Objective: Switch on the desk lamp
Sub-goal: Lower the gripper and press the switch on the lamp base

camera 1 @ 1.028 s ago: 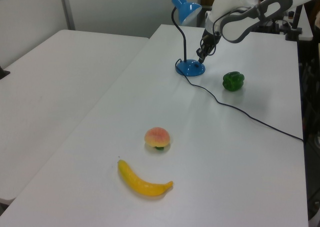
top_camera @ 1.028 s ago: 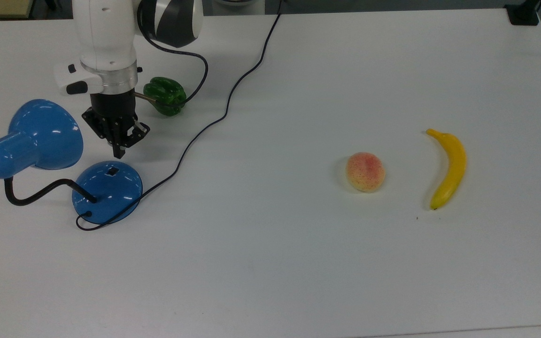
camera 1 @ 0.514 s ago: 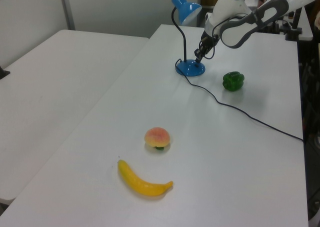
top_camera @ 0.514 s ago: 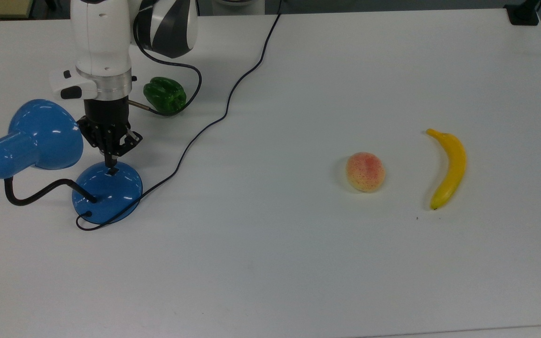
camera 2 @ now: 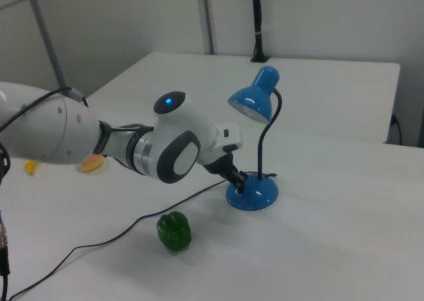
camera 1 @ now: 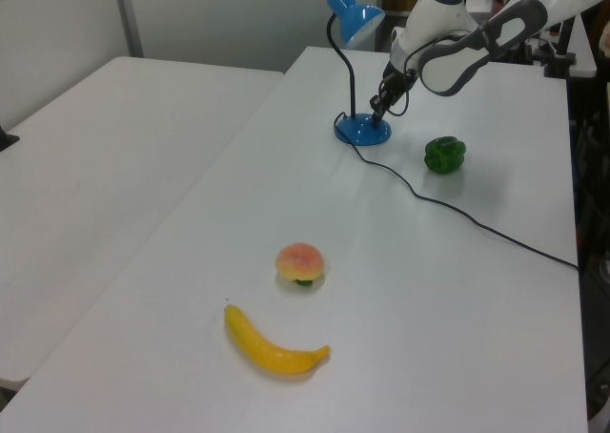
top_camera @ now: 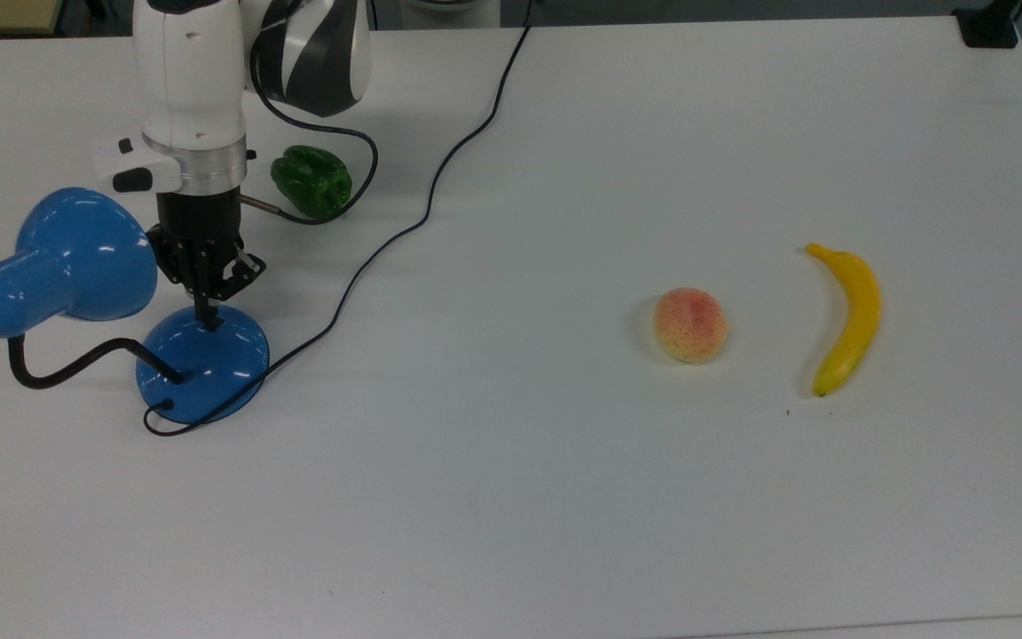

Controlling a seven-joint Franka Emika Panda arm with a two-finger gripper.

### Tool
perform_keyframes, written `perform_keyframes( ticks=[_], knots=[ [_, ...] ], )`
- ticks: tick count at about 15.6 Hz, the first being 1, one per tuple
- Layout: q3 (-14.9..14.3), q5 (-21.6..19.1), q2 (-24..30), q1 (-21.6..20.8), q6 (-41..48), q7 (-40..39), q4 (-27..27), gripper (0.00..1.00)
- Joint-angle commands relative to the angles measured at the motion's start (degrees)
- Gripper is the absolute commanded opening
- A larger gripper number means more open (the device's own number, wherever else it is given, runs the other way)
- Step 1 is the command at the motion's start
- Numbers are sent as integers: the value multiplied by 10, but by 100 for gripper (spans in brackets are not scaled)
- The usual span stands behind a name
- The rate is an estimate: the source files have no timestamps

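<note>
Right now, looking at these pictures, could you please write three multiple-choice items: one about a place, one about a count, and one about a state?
1. In the top view, where is the green pepper?
A. Beside the banana
B. Above and right of the lamp base
C. Under the lamp shade

2. How many fruits and vegetables lie on the table?
A. Two
B. Three
C. Five

3. Where is the gripper tip?
A. On the desk lamp base
B. Holding the peach
C. High above the banana

Answers: 1 B, it lies up and right of the blue base. 2 B, the pepper, the peach and the banana. 3 A, the tip meets the dome's top.
</note>
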State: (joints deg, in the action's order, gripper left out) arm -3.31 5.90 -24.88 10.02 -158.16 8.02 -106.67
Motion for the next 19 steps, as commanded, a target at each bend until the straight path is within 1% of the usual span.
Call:
perform_keyframes(
  ticks=[1, 4, 19],
  knots=[
    [0, 11, -10, 4, -16, 9, 5, 0],
    [0, 10, -14, 4, -41, 9, 5, 0],
    [-1, 11, -25, 4, -56, 9, 5, 0]
  ],
)
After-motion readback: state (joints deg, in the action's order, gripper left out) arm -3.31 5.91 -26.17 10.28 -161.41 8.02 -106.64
